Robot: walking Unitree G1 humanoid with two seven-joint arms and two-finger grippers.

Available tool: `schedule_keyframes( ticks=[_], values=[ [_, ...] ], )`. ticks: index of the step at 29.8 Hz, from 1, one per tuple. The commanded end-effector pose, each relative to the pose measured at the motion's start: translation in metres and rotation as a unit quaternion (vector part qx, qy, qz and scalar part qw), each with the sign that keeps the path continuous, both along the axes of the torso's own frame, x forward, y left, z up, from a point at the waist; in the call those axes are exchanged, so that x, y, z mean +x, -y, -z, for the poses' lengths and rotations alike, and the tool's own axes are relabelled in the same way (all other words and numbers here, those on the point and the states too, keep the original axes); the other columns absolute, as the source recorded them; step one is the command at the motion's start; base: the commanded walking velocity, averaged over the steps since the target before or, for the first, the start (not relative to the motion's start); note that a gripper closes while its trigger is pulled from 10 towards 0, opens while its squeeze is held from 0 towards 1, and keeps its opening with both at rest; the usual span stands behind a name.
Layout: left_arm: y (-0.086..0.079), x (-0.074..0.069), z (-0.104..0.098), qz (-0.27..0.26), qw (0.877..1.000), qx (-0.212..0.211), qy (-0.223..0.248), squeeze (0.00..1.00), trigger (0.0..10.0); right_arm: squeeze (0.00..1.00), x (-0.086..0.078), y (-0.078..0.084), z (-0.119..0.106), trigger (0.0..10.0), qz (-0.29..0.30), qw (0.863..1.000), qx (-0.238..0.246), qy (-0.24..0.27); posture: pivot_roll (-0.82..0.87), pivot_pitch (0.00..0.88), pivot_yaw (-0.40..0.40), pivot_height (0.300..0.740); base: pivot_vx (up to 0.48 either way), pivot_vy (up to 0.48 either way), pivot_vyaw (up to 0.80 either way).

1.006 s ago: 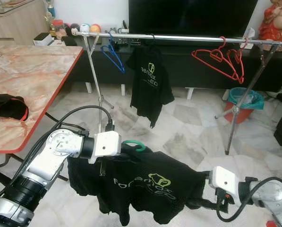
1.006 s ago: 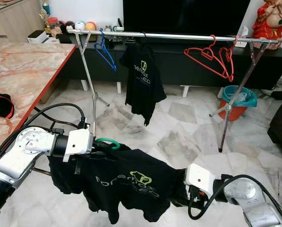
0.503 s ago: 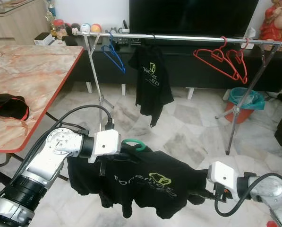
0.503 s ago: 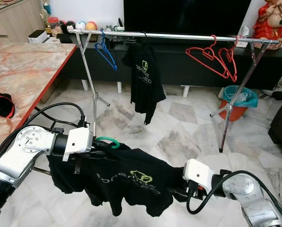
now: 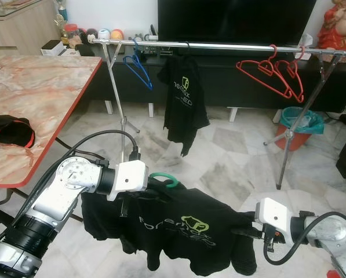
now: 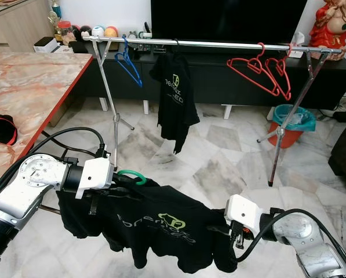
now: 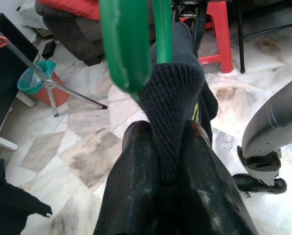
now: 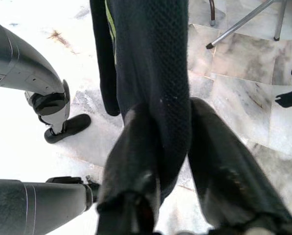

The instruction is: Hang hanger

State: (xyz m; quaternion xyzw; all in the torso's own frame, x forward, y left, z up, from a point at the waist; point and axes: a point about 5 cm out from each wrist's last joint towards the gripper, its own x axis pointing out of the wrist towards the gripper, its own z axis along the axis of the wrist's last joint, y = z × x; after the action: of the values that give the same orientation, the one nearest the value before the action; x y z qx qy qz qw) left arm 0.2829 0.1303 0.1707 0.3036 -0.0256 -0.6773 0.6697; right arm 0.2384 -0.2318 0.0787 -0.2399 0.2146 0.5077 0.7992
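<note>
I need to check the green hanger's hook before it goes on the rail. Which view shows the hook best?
The left wrist view: the green hanger's hook looms large just above the left gripper, which pinches the black T-shirt's collar. The eye views show it small, curving beside that wrist.

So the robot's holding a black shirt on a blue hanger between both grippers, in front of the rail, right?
Not quite: the hanger in the shirt is green, as the left eye view shows. The rest stands: left gripper and right gripper both grip it before the rail.
</note>
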Motion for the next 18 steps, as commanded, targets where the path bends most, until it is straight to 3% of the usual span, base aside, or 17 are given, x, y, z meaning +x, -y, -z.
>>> schedule_keyframes(
  ticks=[1, 9, 12, 18],
  values=[
    [0.001, 0.000, -0.010, 0.007, 1.000, -0.002, 0.016, 0.00, 10.0, 0.00, 0.004, 0.000, -0.005, 0.0, 0.000, 1.000, 0.007, 0.012, 0.01, 0.000, -0.022, 0.740, 0.000, 0.000, 0.00],
    [-0.004, -0.002, -0.002, 0.004, 1.000, 0.020, 0.011, 0.00, 10.0, 0.00, 0.004, 0.000, -0.005, 0.0, -0.001, 1.000, 0.004, 0.013, 0.00, 0.000, -0.021, 0.740, 0.000, 0.000, 0.00],
    [-0.017, 0.002, 0.010, -0.032, 0.998, 0.053, 0.007, 0.00, 10.0, 0.00, 0.004, 0.000, -0.005, 0.0, -0.001, 1.000, 0.003, 0.012, 0.00, 0.000, -0.018, 0.740, 0.000, 0.000, 0.00],
    [-0.038, 0.003, 0.025, -0.074, 0.995, 0.064, -0.015, 0.00, 10.0, 0.00, 0.003, 0.003, -0.003, 0.0, -0.002, 1.000, -0.013, 0.010, 0.00, 0.000, -0.018, 0.740, 0.000, 0.000, 0.00]
  ],
)
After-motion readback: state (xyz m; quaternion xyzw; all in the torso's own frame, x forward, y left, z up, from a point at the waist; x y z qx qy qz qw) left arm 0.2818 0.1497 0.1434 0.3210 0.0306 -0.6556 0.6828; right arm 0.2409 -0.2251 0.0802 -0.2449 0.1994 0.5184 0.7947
